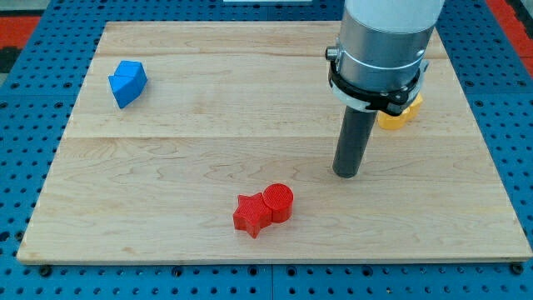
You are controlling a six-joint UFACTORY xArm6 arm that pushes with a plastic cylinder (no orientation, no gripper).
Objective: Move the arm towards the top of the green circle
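No green circle shows in this view; the arm's body hides part of the board's upper right. My tip [346, 173] rests on the wooden board [166, 167], right of centre. A yellow block [398, 117], partly hidden behind the arm, lies just up and to the right of the tip. A red star block [251, 214] and a red circle block [279, 202] touch each other, down and to the left of the tip. A blue cube and a blue triangle block [127, 83] lie touching at the board's upper left, far from the tip.
The board sits on a blue perforated surface [25, 150]. The arm's grey cylinder [383, 42] fills the view's top right.
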